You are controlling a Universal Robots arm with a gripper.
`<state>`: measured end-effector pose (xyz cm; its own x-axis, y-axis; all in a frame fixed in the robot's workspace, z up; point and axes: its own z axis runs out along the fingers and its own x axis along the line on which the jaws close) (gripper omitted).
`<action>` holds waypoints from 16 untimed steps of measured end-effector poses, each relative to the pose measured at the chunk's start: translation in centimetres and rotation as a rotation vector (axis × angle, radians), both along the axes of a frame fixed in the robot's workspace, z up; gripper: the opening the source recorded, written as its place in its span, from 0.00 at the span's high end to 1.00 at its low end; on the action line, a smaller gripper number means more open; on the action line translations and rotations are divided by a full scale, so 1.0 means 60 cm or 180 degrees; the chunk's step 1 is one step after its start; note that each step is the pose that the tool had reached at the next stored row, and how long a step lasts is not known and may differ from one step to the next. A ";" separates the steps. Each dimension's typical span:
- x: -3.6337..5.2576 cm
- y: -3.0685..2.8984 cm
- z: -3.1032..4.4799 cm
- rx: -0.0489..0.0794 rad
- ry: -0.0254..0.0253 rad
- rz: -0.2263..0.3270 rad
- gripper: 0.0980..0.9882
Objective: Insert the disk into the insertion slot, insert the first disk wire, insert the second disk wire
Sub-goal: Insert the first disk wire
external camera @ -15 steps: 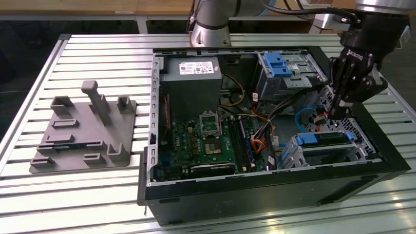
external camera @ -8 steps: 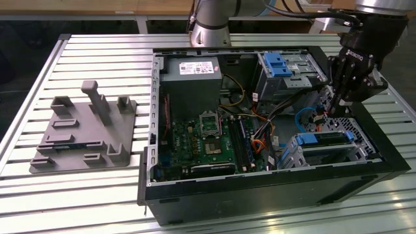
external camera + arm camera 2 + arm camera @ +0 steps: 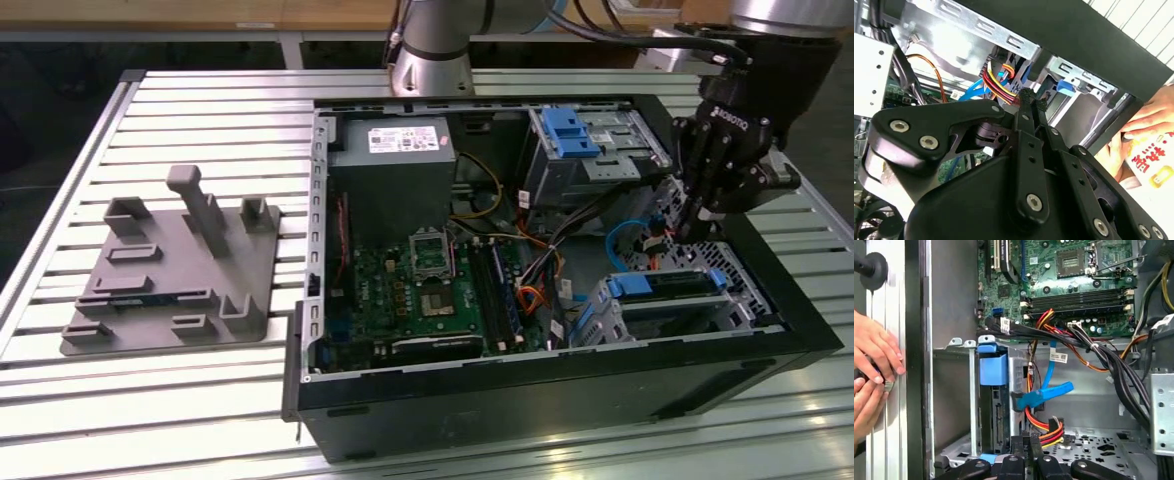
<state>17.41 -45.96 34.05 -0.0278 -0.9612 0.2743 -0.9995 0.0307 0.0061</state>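
Your tool (image 3: 1030, 100) is clamped shut on the wire (image 3: 998, 82), at its end. It looks floppy; grip near that end.

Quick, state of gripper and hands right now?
Gripper: fingers closed, apparently pinching the end of the red-and-yellow disk wire.
Person's hands: holding a small dark object outside the case.

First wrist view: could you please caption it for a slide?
Claw beside the red and yellow wires, disk sitting in the insertion slot.
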 end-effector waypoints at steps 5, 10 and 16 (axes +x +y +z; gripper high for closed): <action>-0.002 -0.0138 0.000 0.0141 -0.0007 0.0000 0.93; -0.002 -0.0221 0.000 0.0394 -0.0018 0.0001 0.93; -0.004 -0.0343 0.000 0.0553 -0.0023 0.0001 0.93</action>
<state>17.19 -48.02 34.05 -0.0290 -0.9942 0.1038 -0.9996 0.0296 0.0041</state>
